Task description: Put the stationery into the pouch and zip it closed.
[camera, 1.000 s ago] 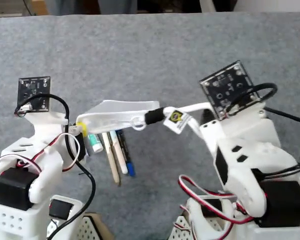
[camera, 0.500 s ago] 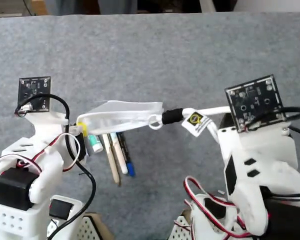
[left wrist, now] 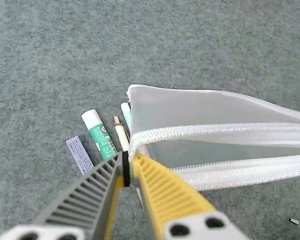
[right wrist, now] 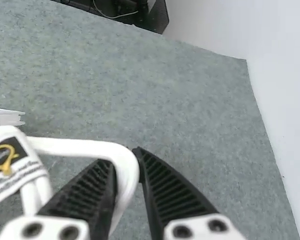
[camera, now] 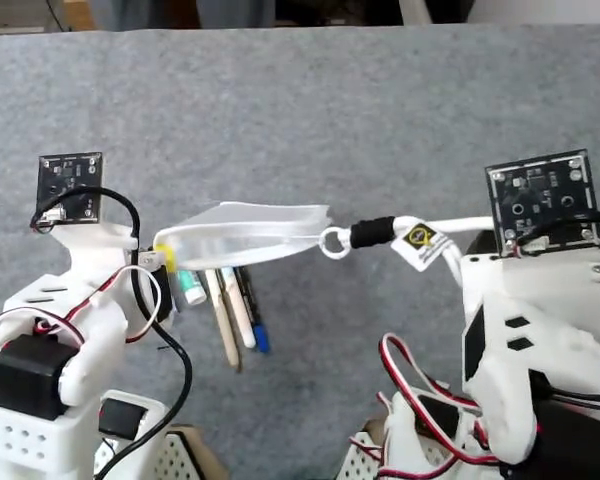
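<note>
The left gripper (left wrist: 126, 166) is pinching the corner of the white mesh pouch (left wrist: 215, 112) at the end of its zipper, its grey and yellow jaws pressed together on the fabric. From that corner the two zipper tapes are running apart, so the mouth is gaping there. The right gripper (right wrist: 133, 161) is clamping a white strap (right wrist: 80, 146), jaws closed tight around it. In the high view the strap is leading through a tag (camera: 421, 244) and a black sleeve (camera: 372, 233) to a ring (camera: 332, 241) at the pouch's far end, and the pouch is stretching between the two arms. The stationery is lying outside the pouch on the grey table (camera: 330, 110), just beside the left gripper: a green glue stick (left wrist: 101, 134), a tan pencil (camera: 223, 322), a white pen (camera: 239, 306) and a blue-tipped pen (camera: 254, 320), their upper ends tucked under the pouch's edge.
</note>
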Available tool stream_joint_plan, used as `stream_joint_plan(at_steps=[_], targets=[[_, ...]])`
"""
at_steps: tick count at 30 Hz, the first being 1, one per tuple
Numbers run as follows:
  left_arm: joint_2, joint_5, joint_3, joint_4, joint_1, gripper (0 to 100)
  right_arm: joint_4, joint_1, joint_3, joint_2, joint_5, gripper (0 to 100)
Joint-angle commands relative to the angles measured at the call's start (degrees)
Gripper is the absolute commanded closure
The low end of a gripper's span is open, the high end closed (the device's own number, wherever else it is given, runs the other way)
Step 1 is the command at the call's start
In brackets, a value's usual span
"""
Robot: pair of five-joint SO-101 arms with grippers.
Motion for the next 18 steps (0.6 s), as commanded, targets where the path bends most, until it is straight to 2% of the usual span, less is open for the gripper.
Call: stream_joint_plan(at_steps=[1,11,14,18], targets=[[0.00,0.26,-0.31,-0.88,-0.92,97,-1.49,1.76,0.04,0.04,-0.53,98.6],[0.18,0.26,-0.40,-0.88,-0.92,97,-1.32,1.23,0.04,-0.04,-0.62,98.6],[0.44,0.26,-0.48,-1.05,-0.84,97,-0.88,-5.10,-0.13,-0.13,-0.18,98.6],[0.44,0.44,-0.48,-2.11,-0.84,97,1.58,-19.34,-0.31,-0.22,-0.79,98.6]])
